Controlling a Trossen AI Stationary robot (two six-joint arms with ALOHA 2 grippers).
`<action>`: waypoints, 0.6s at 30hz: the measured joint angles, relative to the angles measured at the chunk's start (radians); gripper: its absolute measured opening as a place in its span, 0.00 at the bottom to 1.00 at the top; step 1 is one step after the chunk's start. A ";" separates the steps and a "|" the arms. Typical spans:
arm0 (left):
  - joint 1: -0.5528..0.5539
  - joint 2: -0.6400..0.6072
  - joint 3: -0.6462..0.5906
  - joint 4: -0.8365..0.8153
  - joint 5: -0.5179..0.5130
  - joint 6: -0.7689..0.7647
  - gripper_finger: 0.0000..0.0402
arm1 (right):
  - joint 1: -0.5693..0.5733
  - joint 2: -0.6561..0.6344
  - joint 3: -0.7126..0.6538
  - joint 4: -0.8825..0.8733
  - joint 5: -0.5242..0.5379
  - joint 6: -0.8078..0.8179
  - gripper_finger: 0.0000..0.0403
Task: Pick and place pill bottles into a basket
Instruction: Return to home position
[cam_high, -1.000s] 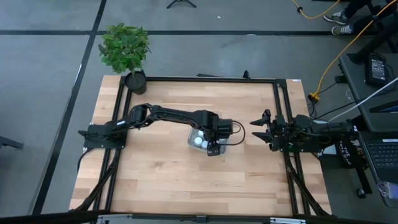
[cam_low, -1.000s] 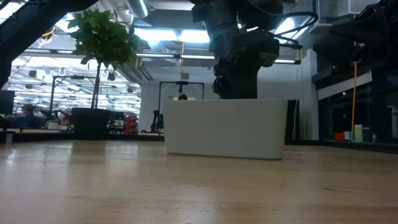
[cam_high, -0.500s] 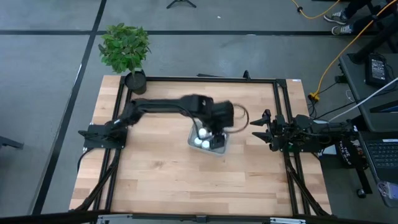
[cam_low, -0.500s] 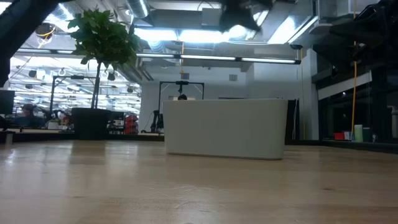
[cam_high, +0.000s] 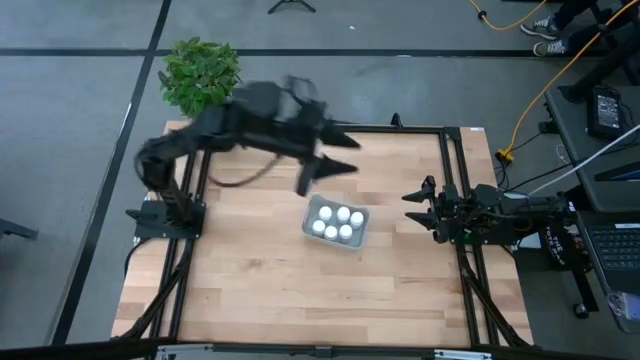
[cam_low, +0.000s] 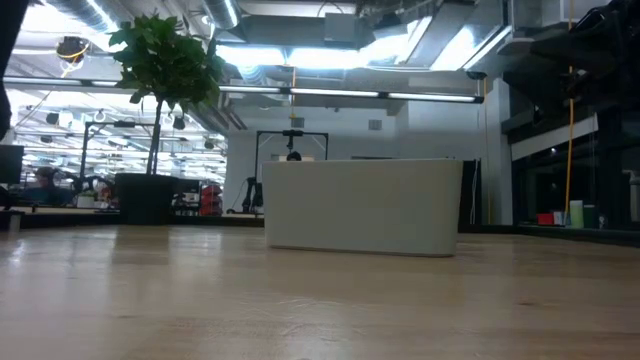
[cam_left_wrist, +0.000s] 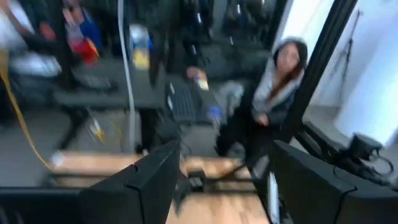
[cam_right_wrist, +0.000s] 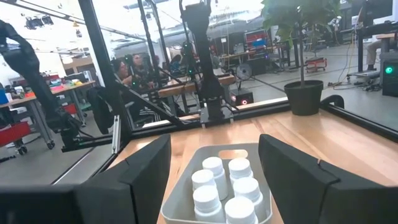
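The grey-blue basket (cam_high: 336, 222) stands near the table's middle with several white-capped pill bottles (cam_high: 338, 223) upright inside it. It also shows in the low view (cam_low: 362, 205) and in the right wrist view (cam_right_wrist: 214, 186), where the bottles (cam_right_wrist: 221, 183) stand close together. My left gripper (cam_high: 350, 156) is open and empty, raised high over the table's far half, beyond the basket. In the left wrist view (cam_left_wrist: 224, 186) it looks out into the room. My right gripper (cam_high: 412, 208) is open and empty at the table's right edge, facing the basket.
A potted plant (cam_high: 203, 80) in a black pot (cam_high: 218, 131) stands at the table's far left corner. A black frame (cam_high: 452, 180) runs around the table. People (cam_left_wrist: 273, 93) sit in the room beyond. Bare wood lies near and left of the basket.
My left gripper has risen from just over the basket and swung up, tipping up until it looks out into the room. The basket and its bottles have stayed in place, and the bottles now show uncovered.
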 joint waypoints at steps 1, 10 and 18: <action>-0.001 -0.024 0.001 0.007 -0.020 0.021 0.61 | 0.000 0.000 0.000 0.000 0.000 0.000 0.61; 0.005 -0.180 0.000 -0.145 -0.246 -0.028 0.61 | 0.000 0.000 0.000 0.000 0.000 0.000 0.61; 0.008 -0.335 -0.001 -0.427 -0.780 -0.181 0.60 | 0.000 0.000 0.000 0.000 0.000 0.000 0.61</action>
